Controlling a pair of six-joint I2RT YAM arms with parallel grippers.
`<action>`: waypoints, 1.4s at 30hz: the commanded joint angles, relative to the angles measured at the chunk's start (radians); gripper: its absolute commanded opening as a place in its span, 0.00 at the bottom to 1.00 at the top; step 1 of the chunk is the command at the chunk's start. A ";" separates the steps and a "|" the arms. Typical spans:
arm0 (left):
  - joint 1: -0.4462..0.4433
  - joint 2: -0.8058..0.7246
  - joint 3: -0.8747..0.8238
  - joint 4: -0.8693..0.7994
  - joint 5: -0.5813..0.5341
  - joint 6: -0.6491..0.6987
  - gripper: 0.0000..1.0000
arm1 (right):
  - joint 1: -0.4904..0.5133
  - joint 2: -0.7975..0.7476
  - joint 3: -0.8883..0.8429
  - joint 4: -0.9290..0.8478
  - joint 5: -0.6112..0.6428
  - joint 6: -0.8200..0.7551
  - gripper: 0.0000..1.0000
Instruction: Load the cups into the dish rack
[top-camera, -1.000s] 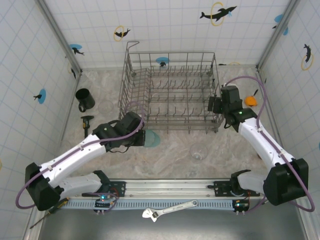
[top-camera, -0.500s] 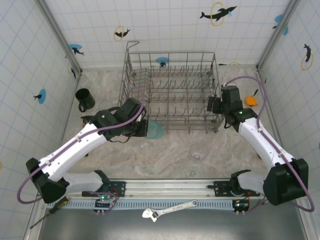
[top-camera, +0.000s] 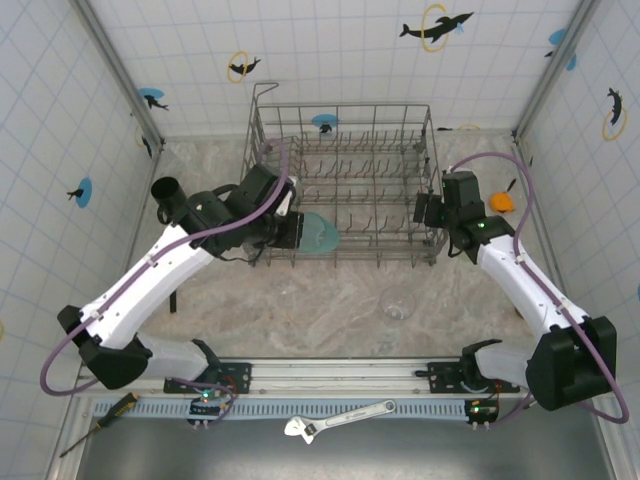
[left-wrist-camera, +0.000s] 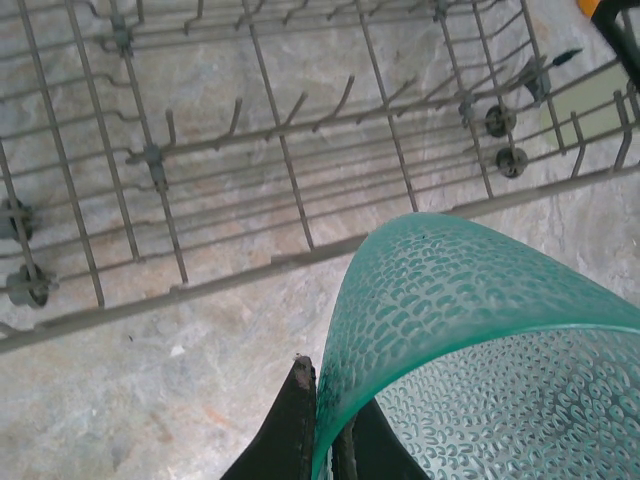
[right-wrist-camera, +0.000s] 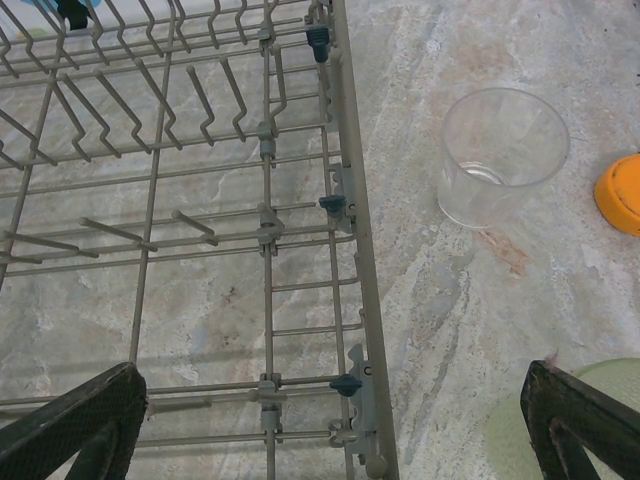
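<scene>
Teal cup (top-camera: 313, 235), pinched by its rim in the left claw (top-camera: 288, 230), hung over the rack's (top-camera: 340, 108) near edge, seemingly so it could drop between tines (left-wrist-camera: 240, 115). Right claw (top-camera: 430, 210) gaped empty beside the rack; a clear cup (top-camera: 397, 305) stood nearby.

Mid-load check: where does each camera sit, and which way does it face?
Top external: above and behind the robot, looking down on the table; left arm, right arm, left pincer, right pincer.
Left wrist: looks down past its fingers and the gripped teal cup.
Right wrist: looks down between open fingers at a clear tumbler.
Shared: the dish rack, in all three.
</scene>
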 joint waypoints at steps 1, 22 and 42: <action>-0.008 0.038 0.081 -0.023 -0.063 0.052 0.00 | -0.010 0.009 0.062 -0.024 -0.008 -0.004 1.00; 0.270 0.221 0.144 0.248 0.157 0.249 0.00 | -0.014 0.035 0.076 0.128 -0.220 0.099 1.00; 0.465 0.481 0.181 0.620 0.626 0.185 0.00 | 0.003 0.206 0.100 0.437 -0.474 0.378 1.00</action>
